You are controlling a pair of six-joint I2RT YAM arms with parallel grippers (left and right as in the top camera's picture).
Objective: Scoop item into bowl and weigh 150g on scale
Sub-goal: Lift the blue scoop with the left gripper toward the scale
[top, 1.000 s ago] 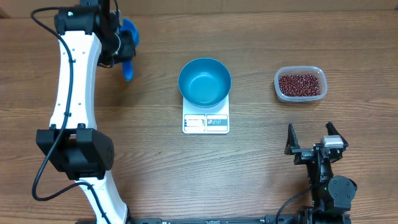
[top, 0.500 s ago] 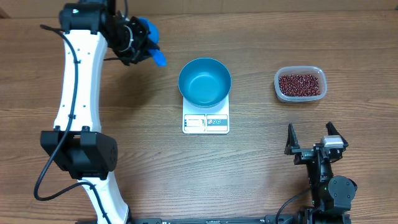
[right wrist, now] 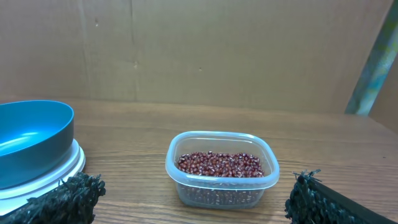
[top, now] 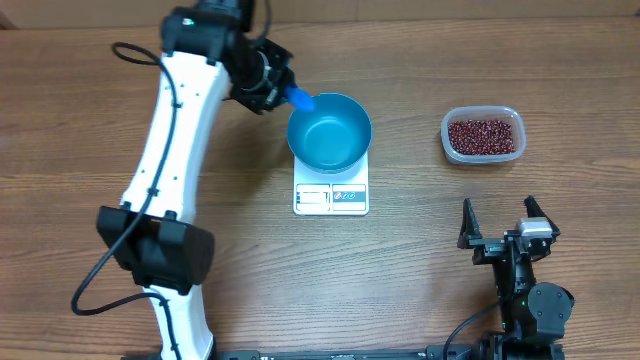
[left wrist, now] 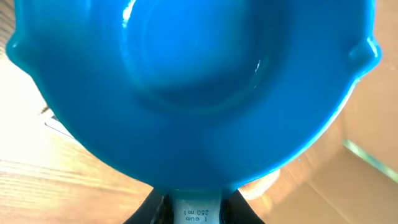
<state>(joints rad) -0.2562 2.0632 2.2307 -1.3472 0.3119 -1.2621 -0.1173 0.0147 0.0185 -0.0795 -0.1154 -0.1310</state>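
Observation:
The blue bowl stands on the white scale at the table's middle; I see nothing inside it. Dark red-brown beans fill a clear plastic tub at the back right. My left gripper is shut on the handle of a small blue scoop, whose tip is at the bowl's upper left rim. In the left wrist view the scoop's cup fills the frame and its handle sits between the jaws. My right gripper stands open near the front right, facing the beans, the bowl and the scale.
The left arm stretches from the front left across the table's left side to the back. A cardboard wall stands behind the table. Bare wood lies between the scale and the tub.
The left arm has swung right along the back with the scoop, from the far left to the bowl's rim. The right arm has not moved.

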